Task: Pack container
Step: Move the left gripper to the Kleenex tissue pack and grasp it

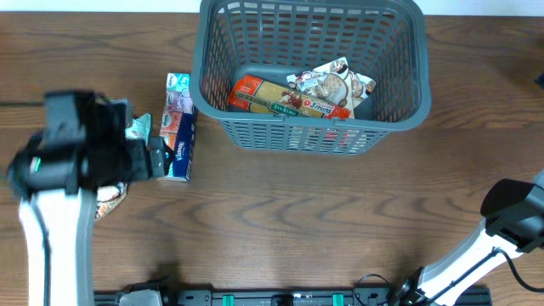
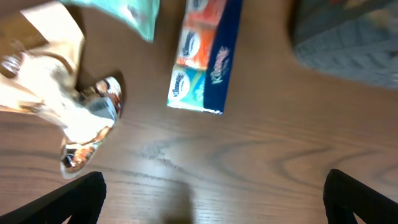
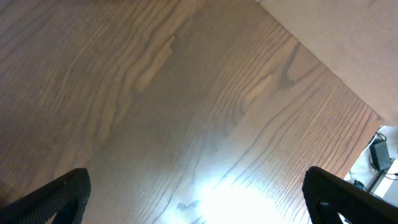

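The brown wood-grain desk (image 1: 280, 221) is carrying the large dark grey slotted plastic basket (image 1: 297, 134) at 12 o'clock, its mouth facing up and its long axis running 9 to 3. The blue rectangular tissue pack (image 1: 179, 127) is lying at 9 o'clock, pointing 12 to 6. The left hand (image 2: 217, 205) is hovering beside it, spread wide and empty. Judging from this, it should be closing across the pack's narrow width. The right hand (image 3: 199, 202) is gaping empty at 4 o'clock.

Even bright light; left wrist view blurred, glare on table (image 3: 214, 190).
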You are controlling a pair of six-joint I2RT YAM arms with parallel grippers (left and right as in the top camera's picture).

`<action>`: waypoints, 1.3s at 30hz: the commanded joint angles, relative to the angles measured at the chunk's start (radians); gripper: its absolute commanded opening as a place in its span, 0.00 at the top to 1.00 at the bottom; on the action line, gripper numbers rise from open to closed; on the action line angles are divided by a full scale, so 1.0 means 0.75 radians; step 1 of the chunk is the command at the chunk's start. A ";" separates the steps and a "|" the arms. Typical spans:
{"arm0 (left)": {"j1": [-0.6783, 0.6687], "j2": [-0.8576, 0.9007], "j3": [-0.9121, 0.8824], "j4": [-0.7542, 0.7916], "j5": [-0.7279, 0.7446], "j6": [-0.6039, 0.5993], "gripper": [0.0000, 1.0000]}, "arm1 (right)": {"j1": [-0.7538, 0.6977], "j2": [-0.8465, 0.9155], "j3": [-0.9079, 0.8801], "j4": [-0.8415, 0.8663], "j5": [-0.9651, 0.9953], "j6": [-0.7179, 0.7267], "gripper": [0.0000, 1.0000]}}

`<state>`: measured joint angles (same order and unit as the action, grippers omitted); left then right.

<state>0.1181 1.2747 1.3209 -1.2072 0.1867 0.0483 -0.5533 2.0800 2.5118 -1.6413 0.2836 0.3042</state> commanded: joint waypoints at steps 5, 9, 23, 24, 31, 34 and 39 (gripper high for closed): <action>0.007 0.256 0.014 0.072 -0.024 -0.005 0.01 | -0.008 -0.018 -0.004 -0.001 0.005 0.018 0.01; 0.007 0.293 0.014 0.186 -0.019 -0.006 0.01 | -0.008 -0.018 -0.004 -0.001 0.005 0.018 0.01; -0.029 0.428 0.015 0.430 -0.021 -0.056 0.01 | -0.008 -0.018 -0.004 -0.001 0.005 0.018 0.01; -0.031 0.449 0.015 0.432 -0.021 -0.056 0.01 | -0.008 -0.018 -0.004 -0.001 0.005 0.018 0.01; -0.049 0.573 0.015 0.477 -0.021 -0.026 0.01 | -0.008 -0.018 -0.004 -0.001 0.005 0.018 0.01; -0.055 0.604 0.015 0.495 -0.020 -0.026 0.01 | -0.008 -0.018 -0.004 -0.001 0.005 0.018 0.01; -0.086 0.643 0.015 0.506 -0.020 -0.013 0.02 | -0.008 -0.018 -0.004 -0.001 0.005 0.018 0.01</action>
<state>0.0692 1.7370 1.3209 -0.8291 0.1764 0.0235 -0.5533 2.0800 2.5118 -1.6409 0.2836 0.3042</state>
